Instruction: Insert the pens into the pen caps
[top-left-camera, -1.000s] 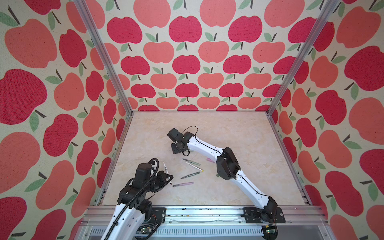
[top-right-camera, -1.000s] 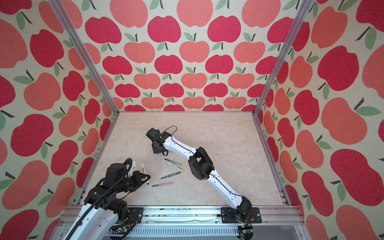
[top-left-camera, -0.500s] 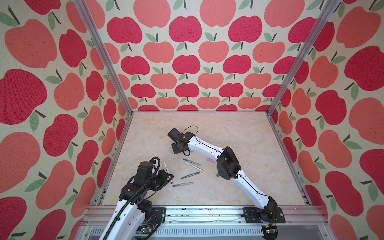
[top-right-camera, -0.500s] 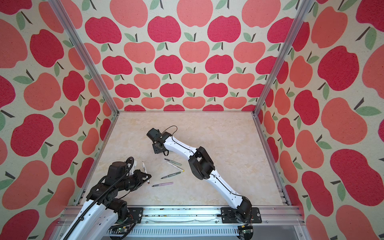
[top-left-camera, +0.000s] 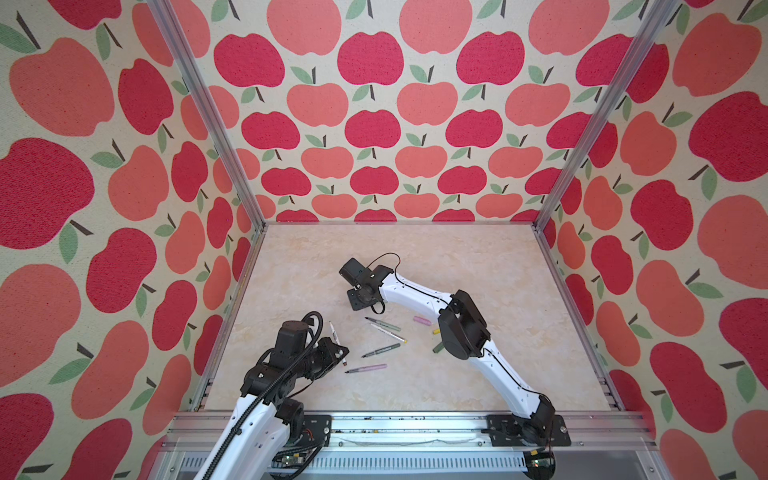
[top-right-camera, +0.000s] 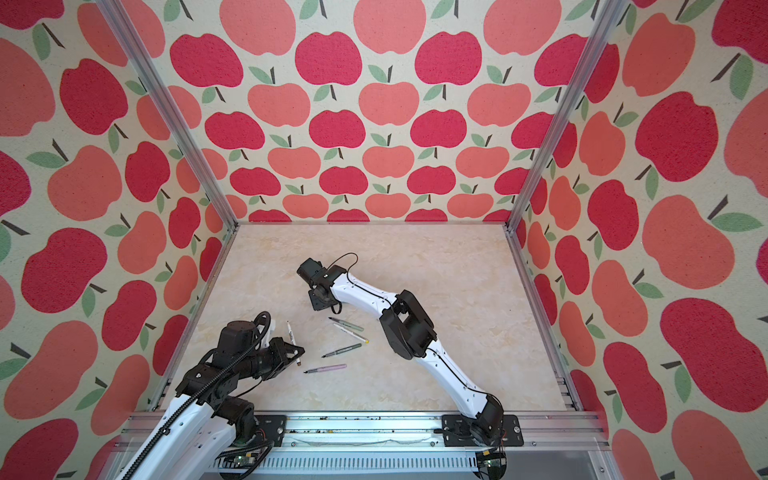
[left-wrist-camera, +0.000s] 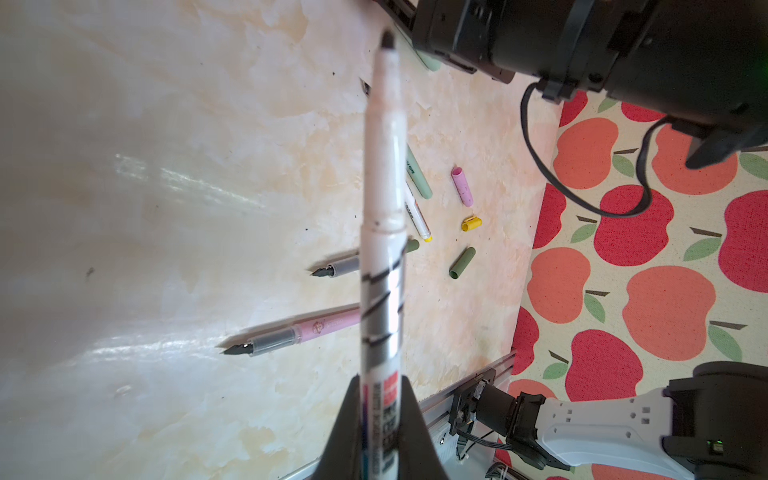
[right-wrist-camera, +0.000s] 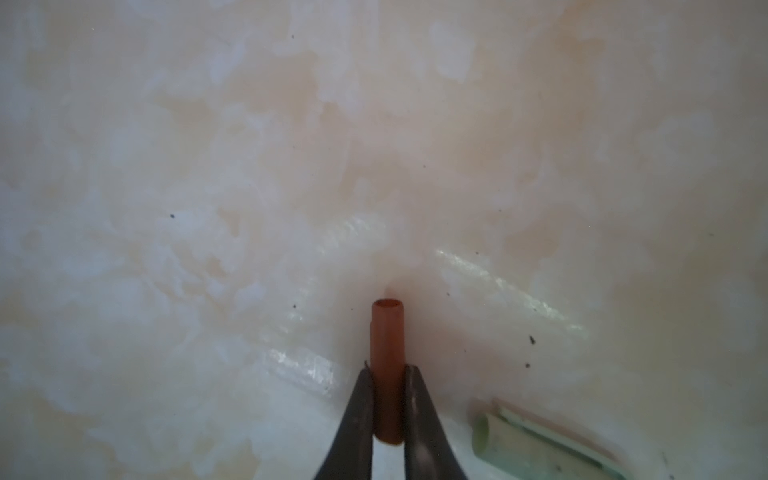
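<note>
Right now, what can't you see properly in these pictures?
- Brown cap: in both top views, hidden under the right hand.
- Pale green thing: right wrist view, blurred and cut by the edge.
- Dark green pen: left wrist view, middle hidden behind the held white pen.

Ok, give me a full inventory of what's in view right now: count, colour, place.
Loose pens: four, pale green pen, white-yellow pen, dark green pen, pink pen, lying mid-table.
Held pen: one, white-brown pen, in the left tool.
Loose caps: four, pink cap, yellow cap, dark green cap beside the right arm; pale green cap beside the right tool.
Held cap: one, brown cap, in the right tool.
Table: one, pale marble, enclosure floor.
Walls: three, apple print, around it.
Left tool: one, black, shut on the white-brown pen.
Right tool: one, black, shut on the brown cap.
</note>
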